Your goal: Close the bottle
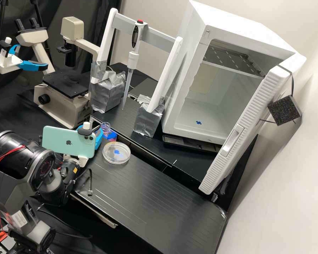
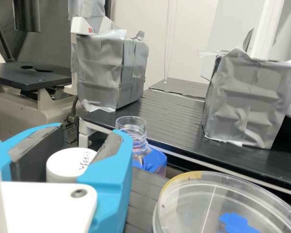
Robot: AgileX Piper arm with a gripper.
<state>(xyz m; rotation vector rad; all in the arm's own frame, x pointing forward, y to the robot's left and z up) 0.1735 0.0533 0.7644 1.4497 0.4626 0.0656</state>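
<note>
Beyond the lower bench's far right edge, the white cabinet stands with its door wide. The dark grey arm comes in at the left of the lower bench. The microscope and two foil-wrapped boxes sit behind, with a pipette hanging between the boxes' uprights. A pale green phone rides on the wrist. Near the bench's far left corner lies a clear dish, and just beyond it is the open bottle, its threaded neck upright and bare. Smallest is the white cap, which I judge to be clamped between the pads of my gripper, beside the bottle rather than over it.

What worries me is alignment: if I lower the cap off-centre or tilted, the thread could cross, or the rim could take the push and tip the bottle. A wide swing of the gripper could knock the dish, as it lies so close. Too light a squeeze could let the cap slip while turning.

I can't make out the cap's underside or the bottle's base. My gripper hides some of the bottle's lower part, and the phone covers much of the gripper in the high view.
</note>
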